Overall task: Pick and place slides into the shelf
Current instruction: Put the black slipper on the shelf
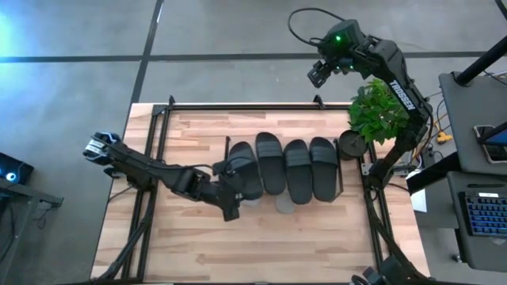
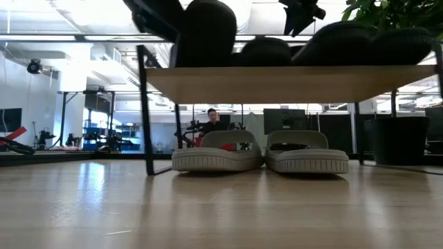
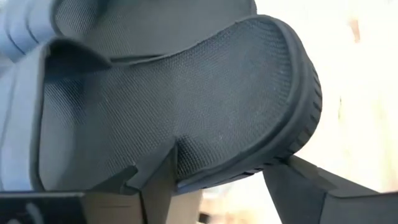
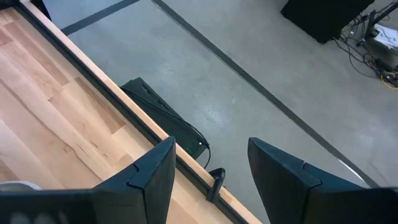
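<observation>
Four dark slides (image 1: 287,168): on top of the shelf (image 1: 348,188) (side by side)
Two light slides (image 2: 259,151): under it
Left gripper (image 1: 231,198): open, at the leftmost slide's (image 1: 241,169) heel, 7 o'clock
Right gripper (image 1: 318,75): open, 1 o'clock off the table (image 1: 198,237)

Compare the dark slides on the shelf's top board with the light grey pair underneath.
The four dark grey rubber slides lie side by side on the shelf's light wooden top board; the two light grey rubber slides sit on the table below it. Both groups are wide-strap, open-toe sandals, lined up in rows.
</observation>
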`<state>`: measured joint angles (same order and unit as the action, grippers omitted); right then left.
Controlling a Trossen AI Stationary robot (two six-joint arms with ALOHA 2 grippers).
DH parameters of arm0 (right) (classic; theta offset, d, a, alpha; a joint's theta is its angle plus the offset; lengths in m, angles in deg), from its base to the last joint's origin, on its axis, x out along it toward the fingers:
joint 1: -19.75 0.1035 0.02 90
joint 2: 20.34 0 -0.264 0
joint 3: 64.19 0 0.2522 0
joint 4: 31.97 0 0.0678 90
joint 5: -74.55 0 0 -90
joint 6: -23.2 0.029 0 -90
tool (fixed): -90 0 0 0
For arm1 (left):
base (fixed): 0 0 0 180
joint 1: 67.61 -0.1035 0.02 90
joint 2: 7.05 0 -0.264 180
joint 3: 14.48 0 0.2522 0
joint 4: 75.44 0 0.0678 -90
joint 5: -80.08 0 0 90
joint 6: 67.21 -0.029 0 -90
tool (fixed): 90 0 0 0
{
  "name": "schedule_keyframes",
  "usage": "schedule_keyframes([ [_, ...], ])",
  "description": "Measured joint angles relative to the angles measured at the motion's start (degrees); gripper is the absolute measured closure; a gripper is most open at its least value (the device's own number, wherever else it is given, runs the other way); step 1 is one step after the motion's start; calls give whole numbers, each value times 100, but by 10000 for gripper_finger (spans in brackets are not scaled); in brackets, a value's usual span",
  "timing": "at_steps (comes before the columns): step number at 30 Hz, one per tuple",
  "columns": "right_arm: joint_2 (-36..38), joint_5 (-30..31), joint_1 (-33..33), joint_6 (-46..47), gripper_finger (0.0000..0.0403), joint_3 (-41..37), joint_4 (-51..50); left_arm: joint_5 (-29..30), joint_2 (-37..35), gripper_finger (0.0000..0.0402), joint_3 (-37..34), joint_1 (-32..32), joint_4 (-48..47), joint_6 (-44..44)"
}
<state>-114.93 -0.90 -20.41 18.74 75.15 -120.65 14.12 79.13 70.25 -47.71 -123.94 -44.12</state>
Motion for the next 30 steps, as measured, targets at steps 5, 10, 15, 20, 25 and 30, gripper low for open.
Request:
schedule_keyframes([
  [5,0,-297,0,84,209,0,-89,-45,-66,180,0,0,-563,634],
  [10,0,-300,2,86,209,0,-94,29,-104,180,152,-3,-602,502],
  [15,0,-300,2,87,209,0,-137,-24,-136,180,254,-2,-594,298],
  [20,0,-300,2,84,209,0,-151,-123,-156,180,260,-2,-672,242],
  [25,0,-298,2,-1,209,0,-153,-359,-147,180,260,0,-896,393],
  [30,0,-298,2,-10,209,0,-153,-351,-145,180,291,5,-977,672],
])
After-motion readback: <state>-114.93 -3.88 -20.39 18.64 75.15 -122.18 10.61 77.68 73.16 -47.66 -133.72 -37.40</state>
